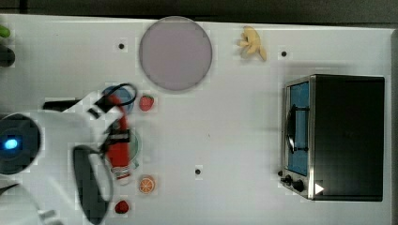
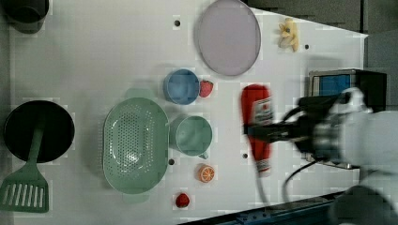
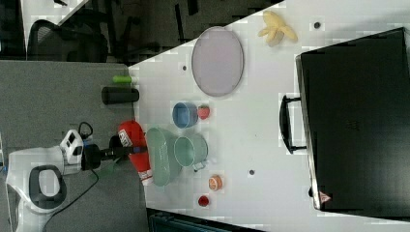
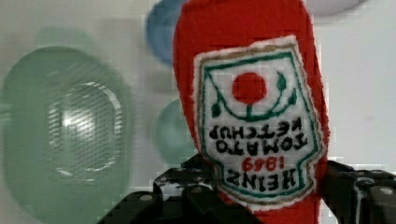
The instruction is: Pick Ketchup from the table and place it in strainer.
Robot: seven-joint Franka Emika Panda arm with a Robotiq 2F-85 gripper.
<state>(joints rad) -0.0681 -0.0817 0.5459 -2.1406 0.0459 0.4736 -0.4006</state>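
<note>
Wrist view has the ketchup [image 4: 252, 112], a red plush bottle with a stitched white label, pinched between the gripper's [image 4: 261, 196] dark jaws, which press on its sides below the label. It is off the table and carried in the air, so the pick is done and the carry to the strainer [image 2: 135, 145] is the step in hand. In the left view the gripper [image 2: 263, 131] holds the bottle [image 2: 257, 126] crosswise, well apart from the mint strainer, with the green mug [image 2: 193, 135] lying between them and the blue bowl [image 2: 181, 86] beyond it. In the right view the bottle [image 3: 136, 150] hangs just beside the strainer's [image 3: 159, 155] rim, so how near it truly is I cannot tell. My judgement: the next move calls for bringing the bottle over the strainer's perforated bottom, clear of the mug, lowering it inside, then spreading the jaws to drop it
</note>
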